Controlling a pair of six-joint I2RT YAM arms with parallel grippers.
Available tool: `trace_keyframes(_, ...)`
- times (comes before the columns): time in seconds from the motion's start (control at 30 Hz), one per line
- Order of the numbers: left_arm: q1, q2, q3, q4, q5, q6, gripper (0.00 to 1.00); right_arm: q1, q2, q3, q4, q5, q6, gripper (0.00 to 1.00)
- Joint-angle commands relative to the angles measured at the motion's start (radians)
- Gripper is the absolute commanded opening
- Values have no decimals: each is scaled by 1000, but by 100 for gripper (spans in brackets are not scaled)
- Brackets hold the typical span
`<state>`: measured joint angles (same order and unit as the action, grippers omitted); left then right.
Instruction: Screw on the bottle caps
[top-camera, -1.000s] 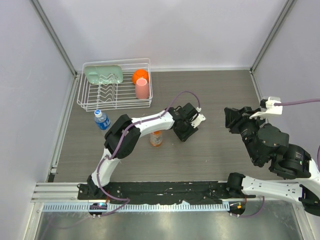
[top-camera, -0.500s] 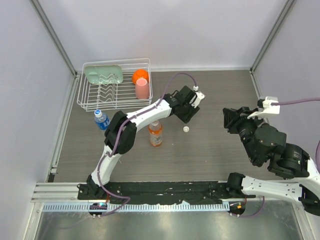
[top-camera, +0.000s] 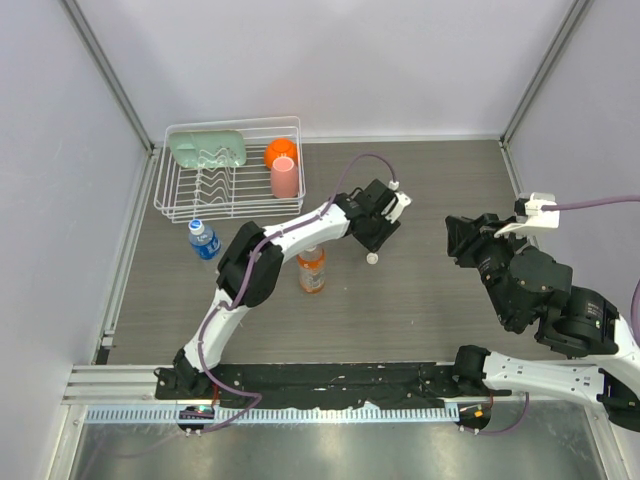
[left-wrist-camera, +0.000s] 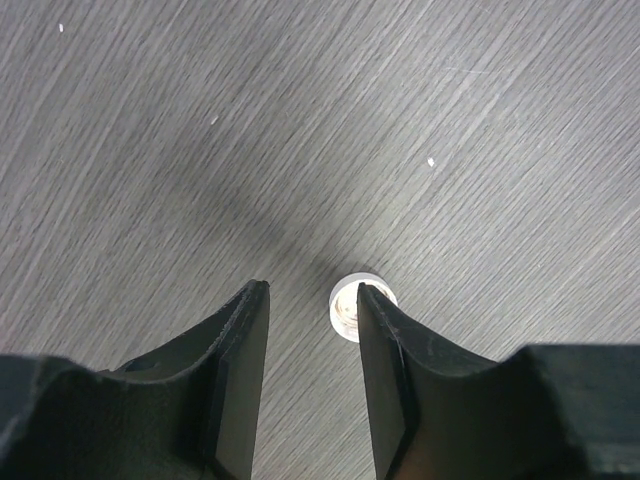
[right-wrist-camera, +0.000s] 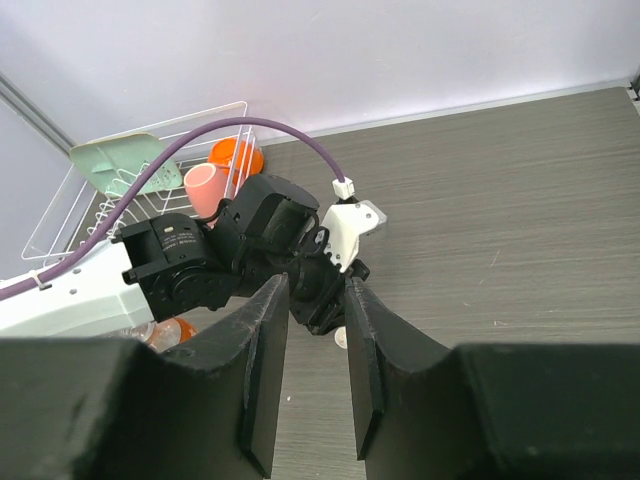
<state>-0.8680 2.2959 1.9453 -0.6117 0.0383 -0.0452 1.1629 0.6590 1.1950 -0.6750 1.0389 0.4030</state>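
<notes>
Table (top-camera: 440, 180): grey wood-grain, walled by pale panels on three sides.
Dish rack (top-camera: 180, 205): white wire, at the far left corner; holds a green plate (top-camera: 207, 149), an orange cup (top-camera: 281, 152) and a pink cup (top-camera: 284, 177).
Left arm (top-camera: 245, 268): stretched from its base to mid-table, elbow raised, forearm running right, wrist tipped down at the table.
Left gripper (top-camera: 376, 243) (left-wrist-camera: 312, 300): partly open, fingers parted with the white cap partly showing between them, holding nothing.
White cap (top-camera: 372, 258) (left-wrist-camera: 346, 308): open side up on the table, just beyond one fingertip, which partly hides it.
Orange bottle (top-camera: 311, 273): upright, under the left forearm, near the cap.
Blue-label bottle (top-camera: 204, 241): upright just in front of the rack, well apart from the cap.
Right arm (top-camera: 545, 295): folded and raised over the right side, wrist aimed left at the left gripper.
Right gripper (top-camera: 458, 240) (right-wrist-camera: 317, 290): partly open, nothing held, clear of the table.
</notes>
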Motion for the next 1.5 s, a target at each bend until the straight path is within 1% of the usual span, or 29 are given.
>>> trace_keyframes(0.0, -2, 2, -11, 12, 3, 7, 43, 3, -1, 5, 25, 26, -1, 35)
trace_keyframes(0.23, -2, 0, -66, 29, -29, 30, 43, 3, -6, 2, 17, 27, 3, 35)
trace_keyframes(0.57, -9, 7, -80, 47, -12, 24, 42, 3, -2, 0, 15, 29, 7, 35)
trace_keyframes(0.63, -15, 14, -88, 52, -12, 25, 38, 3, -2, -2, 14, 29, 7, 35)
trace_keyframes(0.73, -25, 23, -91, 53, -11, 27, 26, 3, -2, -2, 14, 27, 8, 35)
trace_keyframes(0.77, -25, 30, -91, 53, -11, 28, 17, 3, -4, -2, 12, 29, 10, 35)
trace_keyframes(0.87, -28, 36, -95, 53, -9, 28, 8, 3, -7, 2, 5, 29, 16, 35)
trace_keyframes(0.93, -28, 34, -95, 55, -6, 30, 5, 3, -10, 2, 2, 29, 19, 35)
trace_keyframes(0.97, -28, 34, -97, 53, -2, 30, 1, 3, -10, 2, 0, 29, 22, 35)
trace_keyframes(1.07, -29, 11, -100, 52, 2, 28, 0, 3, -7, -2, -1, 38, 25, 35)
trace_keyframes(1.17, -29, -68, -98, 26, 0, 36, 0, 3, 1, 11, -1, 49, 37, 35)
trace_keyframes(1.3, -28, -268, -135, 6, -29, 41, 0, 3, 16, 47, -3, 82, 101, 36)
trace_keyframes(1.33, -28, -388, -153, 21, -63, 79, 0, 3, 16, 58, -3, 85, 129, 38)
trace_keyframes(1.37, -28, -448, -178, 41, -81, 91, 0, 3, 16, 61, -1, 87, 179, 41)
trace_keyframes(1.4, -29, -523, -240, 64, -122, 112, 0, 3, 14, 63, 2, 89, 212, 43)
trace_keyframes(1.43, -29, -643, -262, 94, -142, 134, 0, 3, 16, 63, 5, 87, 242, 44)
trace_keyframes(1.47, -29, -686, -258, 70, -168, 174, 0, 3, 13, 60, 11, 79, 293, 46)
